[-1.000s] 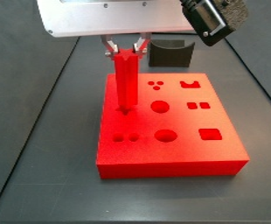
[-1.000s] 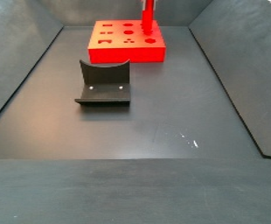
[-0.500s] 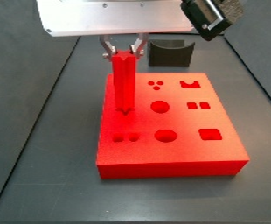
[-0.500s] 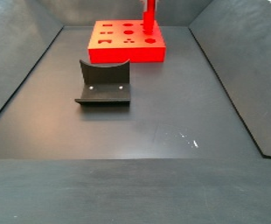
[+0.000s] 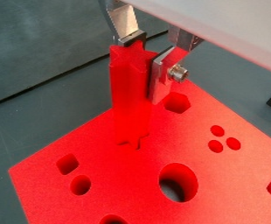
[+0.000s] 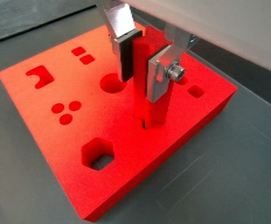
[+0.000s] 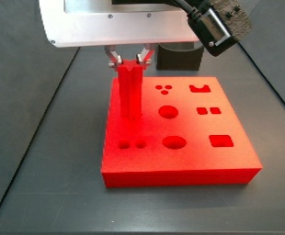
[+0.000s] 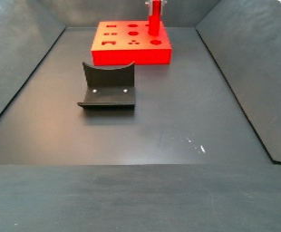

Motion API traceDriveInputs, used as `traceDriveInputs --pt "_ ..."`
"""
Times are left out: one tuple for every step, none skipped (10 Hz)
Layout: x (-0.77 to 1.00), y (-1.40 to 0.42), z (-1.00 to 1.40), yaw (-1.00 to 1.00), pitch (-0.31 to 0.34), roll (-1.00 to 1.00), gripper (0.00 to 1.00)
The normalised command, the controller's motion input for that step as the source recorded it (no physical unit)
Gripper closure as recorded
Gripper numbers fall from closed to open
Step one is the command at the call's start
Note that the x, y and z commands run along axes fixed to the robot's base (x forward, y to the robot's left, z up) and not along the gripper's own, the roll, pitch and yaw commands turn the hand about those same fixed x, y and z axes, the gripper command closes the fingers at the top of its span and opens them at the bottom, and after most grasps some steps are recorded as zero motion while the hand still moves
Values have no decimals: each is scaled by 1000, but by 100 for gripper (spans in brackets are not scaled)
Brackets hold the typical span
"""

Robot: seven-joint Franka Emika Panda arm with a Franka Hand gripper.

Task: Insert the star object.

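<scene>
The star object (image 7: pixel 131 92) is a long bright red rod with a star-shaped cross-section. It stands upright on the big red block (image 7: pixel 182 156), its lower end at a small star-shaped hole (image 5: pixel 133 143) near the block's edge. It also shows in both wrist views (image 5: pixel 133 96) (image 6: pixel 151 92) and in a side view (image 8: pixel 154 20). My gripper (image 7: pixel 131 61) is shut on the rod's top; the silver fingers (image 5: pixel 167 68) press its two sides. How deep the rod sits in the hole cannot be told.
The red block (image 8: pixel 130 45) has several other shaped holes, round, square and hexagonal. The dark fixture (image 8: pixel 107 86) (image 7: pixel 179 55) stands on the floor in front of the block; it also shows behind the block. Dark walls rise around the floor.
The gripper and rod have shifted slightly down. The grip is unchanged.
</scene>
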Motion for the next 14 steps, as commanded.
traceDriveInputs --pt "0 -60 -97 -14 0 184 100" --pt "0 14 -154 0 -20 0 100" --pt "49 0 -217 0 0 0 100" --pt "11 0 -517 0 -51 16 100" --pt "0 9 -977 0 -124 51 100" --pt "3 40 -1000 0 -77 56 100" --pt "0 111 -1000 0 -63 54 100" --pt "234 194 -780 -17 0 119 100" --pt "0 220 -977 0 -37 103 100" --pt "0 163 -1000 0 -84 83 100" --pt "-71 111 -1000 0 -103 87 100" --pt "-211 17 -917 0 -86 181 100" --pt "-311 0 -869 -66 -83 147 100" --pt "0 0 0 0 0 4 100"
